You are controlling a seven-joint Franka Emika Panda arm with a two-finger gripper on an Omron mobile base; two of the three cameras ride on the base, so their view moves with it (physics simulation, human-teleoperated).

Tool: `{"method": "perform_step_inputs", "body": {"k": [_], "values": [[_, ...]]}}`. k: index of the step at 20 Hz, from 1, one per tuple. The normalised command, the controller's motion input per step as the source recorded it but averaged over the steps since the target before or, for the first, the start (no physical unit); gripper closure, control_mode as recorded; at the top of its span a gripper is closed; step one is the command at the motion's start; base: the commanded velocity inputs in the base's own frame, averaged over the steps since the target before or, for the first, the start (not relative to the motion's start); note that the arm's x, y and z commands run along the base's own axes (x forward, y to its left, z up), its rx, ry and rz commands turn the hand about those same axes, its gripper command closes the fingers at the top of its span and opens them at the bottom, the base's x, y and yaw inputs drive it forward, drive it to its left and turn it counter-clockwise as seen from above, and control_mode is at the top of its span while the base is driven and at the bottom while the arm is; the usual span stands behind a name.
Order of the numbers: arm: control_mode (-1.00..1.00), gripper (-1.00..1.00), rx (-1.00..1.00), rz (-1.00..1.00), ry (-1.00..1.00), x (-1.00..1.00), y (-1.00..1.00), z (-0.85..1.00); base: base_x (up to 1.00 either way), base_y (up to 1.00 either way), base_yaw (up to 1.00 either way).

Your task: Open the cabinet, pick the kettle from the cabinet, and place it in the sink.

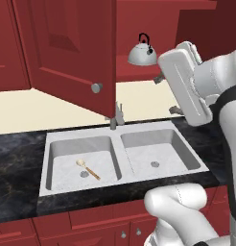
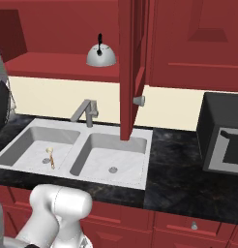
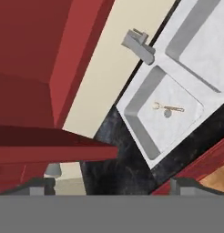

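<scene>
Jaws apart and empty, raised beside the open cabinet (image 1: 67,53).
Both dark fingertips (image 3: 38,185) sit wide at the bottom of the hand view, clamped on nothing. The cabinet's doors hang open, one with its round silver knob (image 1: 96,88) above the sink (image 1: 117,161). The kettle (image 1: 142,53) stands upright on the red shelf (image 2: 58,68) inside, above the faucet (image 2: 85,112). A wooden-handled spoon (image 1: 88,168) lies in the left basin, near its drain. A black microwave (image 2: 222,140) rests on the dark surface (image 2: 174,179) to the right.
</scene>
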Motion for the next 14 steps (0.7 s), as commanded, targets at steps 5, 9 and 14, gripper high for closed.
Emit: {"method": "perform_step_inputs", "body": {"k": [5, 9, 14], "values": [[-1.0, -1.0, 0.4, 0.08, 0.0, 0.5, 0.03, -0.02, 0.0, 0.0, 0.0], [-1.0, -1.0, 0.34, 0.04, 0.12, 0.49, 0.03, 0.03, 0.0, 0.0, 0.0], [-1.0, -1.0, 0.15, 0.13, 0.12, 0.39, 0.33, 0.0, 0.0, 0.0, 0.0]]}}
